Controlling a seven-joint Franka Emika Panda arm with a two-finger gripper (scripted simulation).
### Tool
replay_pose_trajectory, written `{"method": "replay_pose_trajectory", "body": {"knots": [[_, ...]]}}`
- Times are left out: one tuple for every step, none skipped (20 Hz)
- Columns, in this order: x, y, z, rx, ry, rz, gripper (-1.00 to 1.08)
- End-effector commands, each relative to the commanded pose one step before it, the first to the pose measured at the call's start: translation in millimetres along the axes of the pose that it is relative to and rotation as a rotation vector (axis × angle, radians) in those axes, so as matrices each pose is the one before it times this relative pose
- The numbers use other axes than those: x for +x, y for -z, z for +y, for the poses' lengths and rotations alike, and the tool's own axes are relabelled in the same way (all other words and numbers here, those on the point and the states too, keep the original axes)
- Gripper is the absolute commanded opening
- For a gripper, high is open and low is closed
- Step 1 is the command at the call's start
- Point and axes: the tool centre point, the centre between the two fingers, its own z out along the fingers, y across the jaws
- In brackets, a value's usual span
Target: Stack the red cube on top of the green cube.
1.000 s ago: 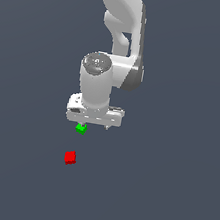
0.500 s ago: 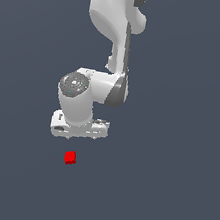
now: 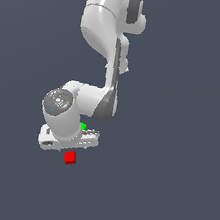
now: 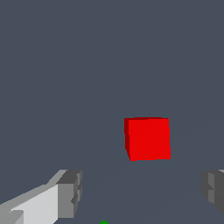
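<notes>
since half a second ago the arm (image 3: 103, 25) has dropped lower and swung toward the exterior view's left; the green cube (image 3: 83, 126), hidden then, now peeks out beside the wrist housing. red cube (image 3: 70, 158) unmoved on the grey floor (image 3: 169, 193), just below the gripper (image 3: 68, 143) in the exterior view, apart from it. jaws stand wide, nothing between them: wrist view shows one finger (image 4: 68, 194) at one edge and the other at the opposite edge, red cube (image 4: 148, 138) lying beyond the gap, not yet between the fingers. only a sliver of green cube (image 4: 103, 222) shows at the wrist view's edge. cubes near each other, not touching.
</notes>
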Motion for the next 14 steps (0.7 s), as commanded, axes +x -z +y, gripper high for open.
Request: {"method": "replay_pose_trajectory", "body": {"knots": [[6.00, -4.28, 5.69, 0.00068, 0.01506, 0.00026, 1.00], [1.81, -1.40, 1.84, 0.00022, 0.00436, -0.00013, 1.00], [1.66, -1.26, 1.64, 0.00020, 0.00396, -0.00012, 1.00], [1.49, -1.12, 1.48, 0.00017, 0.00352, -0.00010, 1.00], [1.35, -0.99, 1.29, 0.00015, 0.00316, -0.00009, 1.00], [1.21, -0.87, 1.12, 0.00013, 0.00280, -0.00009, 1.00], [1.05, -0.75, 1.01, 0.00011, 0.00239, -0.00007, 1.00], [0.93, -0.64, 0.85, 0.00009, 0.00207, -0.00006, 1.00], [0.80, -0.53, 0.70, 0.00008, 0.00176, -0.00006, 1.00], [0.66, -0.43, 0.62, 0.00006, 0.00138, -0.00004, 1.00], [0.57, -0.34, 0.43, 0.00005, 0.00119, -0.00004, 1.00], [0.42, -0.25, 0.36, 0.00004, 0.00084, -0.00003, 1.00], [0.33, -0.18, 0.18, 0.00003, 0.00069, -0.00002, 1.00], [0.06, -0.09, 0.38, 0.00000, 0.00000, 0.00000, 1.00]]}}
